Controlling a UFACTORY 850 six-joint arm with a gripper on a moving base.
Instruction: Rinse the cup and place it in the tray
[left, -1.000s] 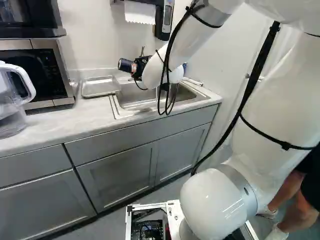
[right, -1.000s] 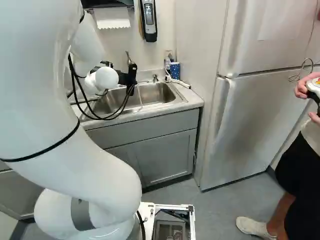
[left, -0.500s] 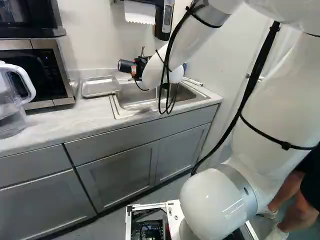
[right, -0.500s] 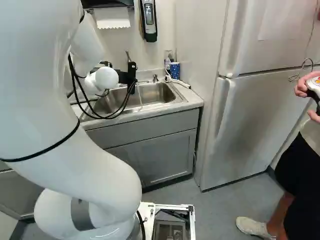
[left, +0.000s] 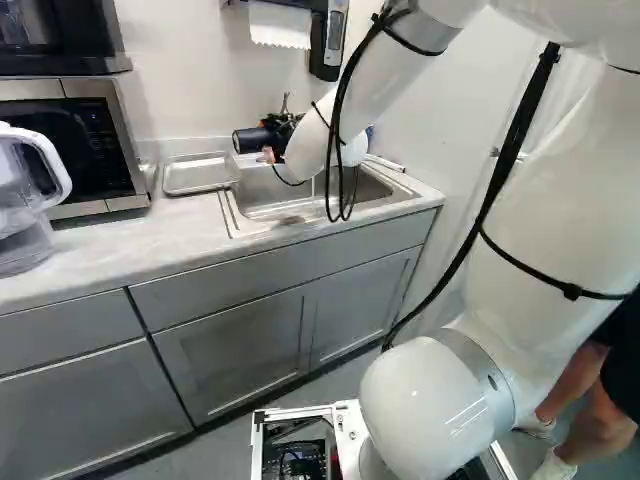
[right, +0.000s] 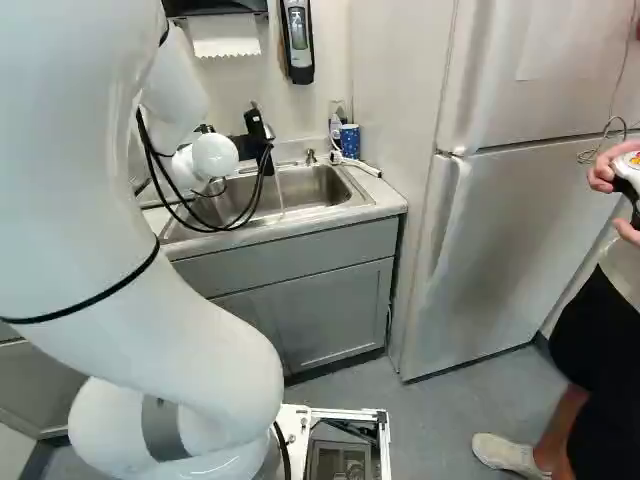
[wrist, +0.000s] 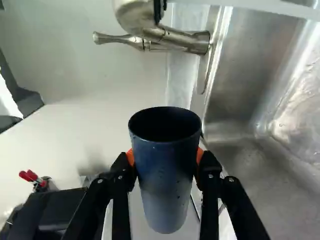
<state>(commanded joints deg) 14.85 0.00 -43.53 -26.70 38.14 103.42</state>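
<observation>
The gripper (left: 270, 143) has the cup (wrist: 165, 170) pinched between its 2 fingers. The cup covers most of both orange pads (wrist: 200, 155) in the wrist view; the right base view hides the cup altogether.

The cup is dark blue, paler toward its narrow end, with droplets on its side. Its round mouth faces the wrist camera, but the inside is too dark to make out. In the left base view it lies roughly sideways, held up near the back of the sink (left: 235, 215), right of the tray (left: 201, 185).

Ahead of the gripper, the faucet (wrist: 172, 40) is partly cut off by the wrist view's edge. The steel sink has 2 basins, and the basin beside the cup looks wet. The shallow metal tray sits on the counter (left: 100, 250).

In the right base view, a blue speckled cup (right: 349, 142) stands behind the sink; its contents cannot be seen. A clear pitcher (left: 22, 195) is cut off at the left base view's left edge.
</observation>
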